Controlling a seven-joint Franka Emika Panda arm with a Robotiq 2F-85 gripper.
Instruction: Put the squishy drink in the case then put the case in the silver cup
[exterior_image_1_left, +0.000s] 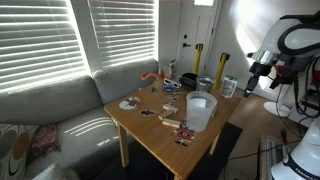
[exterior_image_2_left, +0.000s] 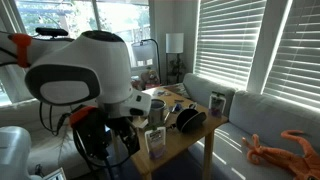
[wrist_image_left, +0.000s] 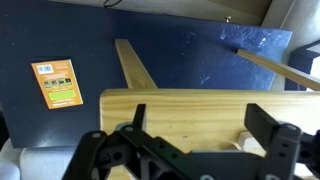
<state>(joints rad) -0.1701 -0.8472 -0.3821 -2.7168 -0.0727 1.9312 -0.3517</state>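
My gripper (wrist_image_left: 200, 118) is open and empty in the wrist view, hovering over the edge of the wooden table (wrist_image_left: 190, 100). In an exterior view it (exterior_image_1_left: 258, 70) hangs off the table's end, apart from everything on it. The silver cup (exterior_image_1_left: 205, 83) stands at the near end of the table, beside a clear drink pouch (exterior_image_1_left: 229, 87). A dark case (exterior_image_2_left: 190, 120) lies on the tabletop. Several small items (exterior_image_1_left: 172, 122) lie on the table.
A large white tub (exterior_image_1_left: 200, 110) stands on the table (exterior_image_1_left: 150, 115). An orange toy octopus (exterior_image_1_left: 150, 75) sits at the far side. A sofa (exterior_image_1_left: 60, 110) runs along the table. A blue rug (wrist_image_left: 190, 55) holds an orange card (wrist_image_left: 57, 83).
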